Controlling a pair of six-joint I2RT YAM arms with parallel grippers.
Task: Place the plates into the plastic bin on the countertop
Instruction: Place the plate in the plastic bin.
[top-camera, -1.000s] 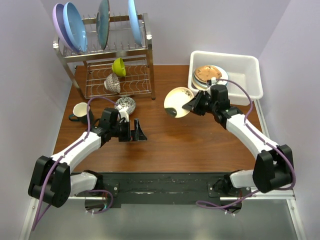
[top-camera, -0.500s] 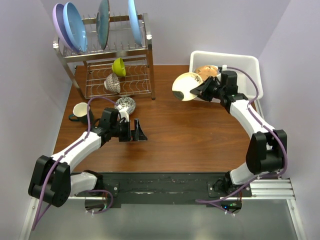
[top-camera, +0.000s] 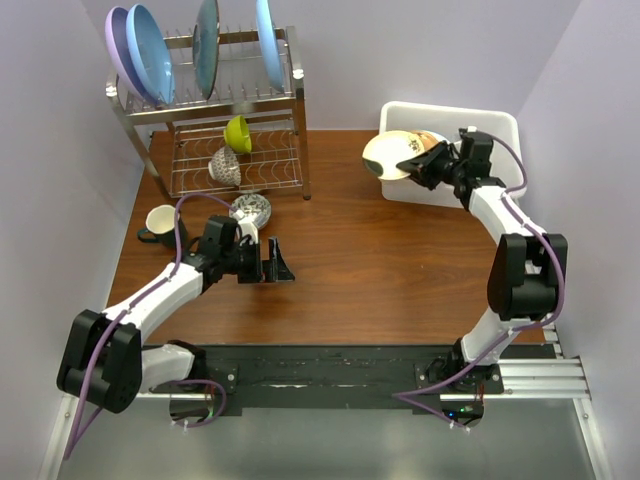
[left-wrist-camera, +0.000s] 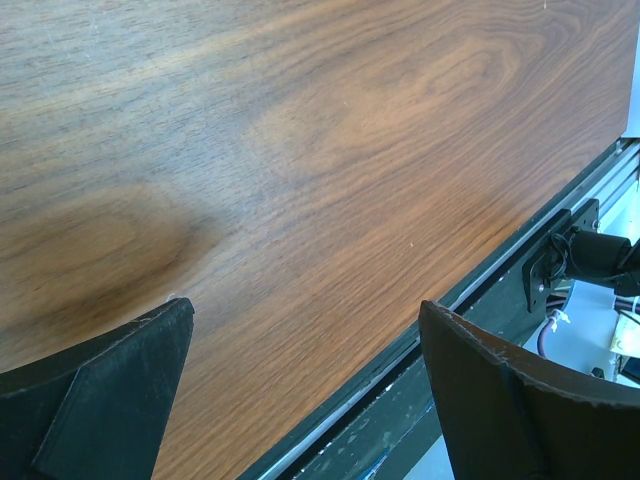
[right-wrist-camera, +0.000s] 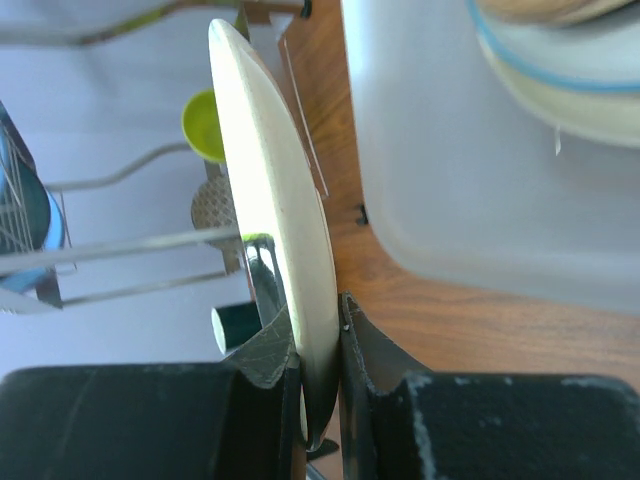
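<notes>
right gripper (right-wrist-camera: 318, 325) pinches cream plate (right-wrist-camera: 270, 180) edge | seemingly above bin (top-camera: 492, 136) rim | left gripper (left-wrist-camera: 305, 325) spread

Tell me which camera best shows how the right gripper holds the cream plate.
The right wrist view: the cream plate stands edge-on, its rim pinched in the right gripper. The top external view shows its face at the plastic bin, the grip tiny. The left wrist view misses it.
</notes>
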